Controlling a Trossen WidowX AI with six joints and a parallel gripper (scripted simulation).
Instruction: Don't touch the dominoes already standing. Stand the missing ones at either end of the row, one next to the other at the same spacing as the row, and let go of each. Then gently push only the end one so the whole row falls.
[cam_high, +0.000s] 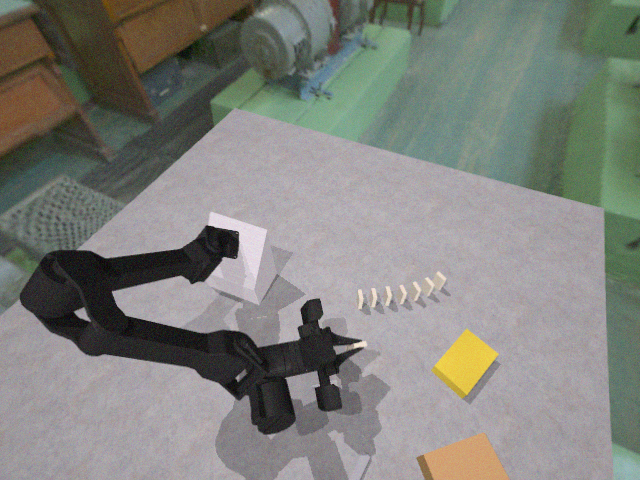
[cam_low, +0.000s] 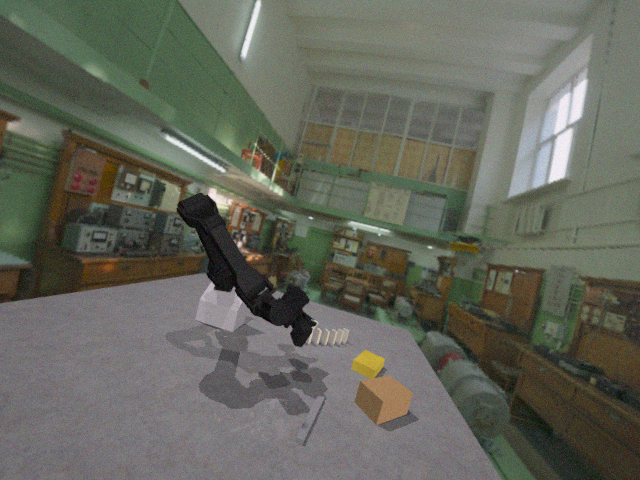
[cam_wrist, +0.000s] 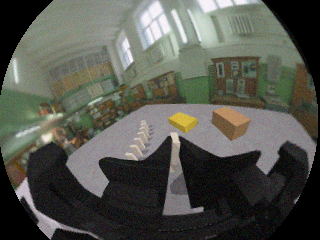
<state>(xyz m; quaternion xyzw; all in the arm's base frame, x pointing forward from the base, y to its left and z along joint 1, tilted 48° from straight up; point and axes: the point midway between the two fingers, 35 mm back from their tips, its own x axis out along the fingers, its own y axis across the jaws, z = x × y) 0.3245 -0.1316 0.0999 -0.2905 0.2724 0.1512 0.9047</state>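
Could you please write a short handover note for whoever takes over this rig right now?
Gripper: shut on a domino, held off the table.
Row: seven dominoes standing, untouched, beyond the gripper.
Yellow block and orange block sit to the side, apart from the row.
Done: domino picked up and carried near the row's near end.
Left: stand it at the row's spacing, release, place any others, then gently push the end one.
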